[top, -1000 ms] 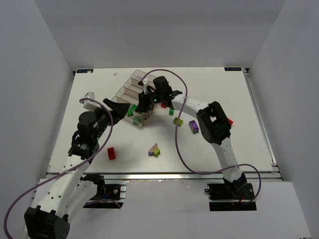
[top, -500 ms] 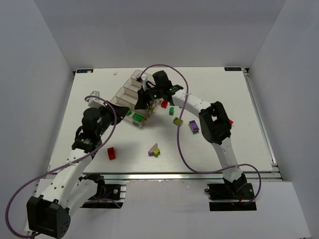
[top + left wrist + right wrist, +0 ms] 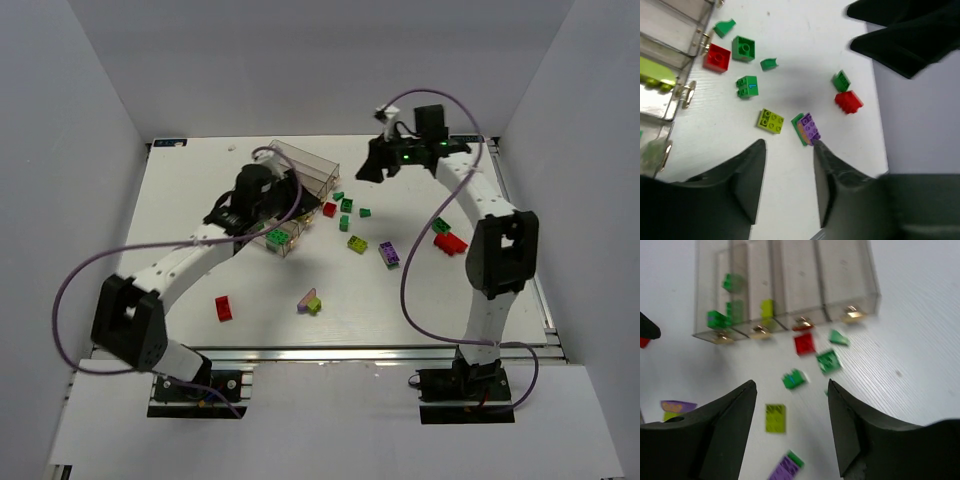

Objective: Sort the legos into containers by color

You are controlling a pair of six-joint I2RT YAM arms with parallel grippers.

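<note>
Counter: white flat counter [image 3: 180,190], carrying everything below.
Containers: four joined clear smoky plastic bins [image 3: 318,166], by the far edge, left of middle; green and lime bricks inside two of them.
Left jaws: partly parted, gripping nothing, above the bins' front ends.
Right jaws: wide apart, empty, raised near the far edge, right of middle.
Legos: small studded plastic bricks [image 3: 357,244], red, green, lime and purple, scattered mid-counter beside the bins; one red brick [image 3: 224,308] toward the near-left corner.
</note>
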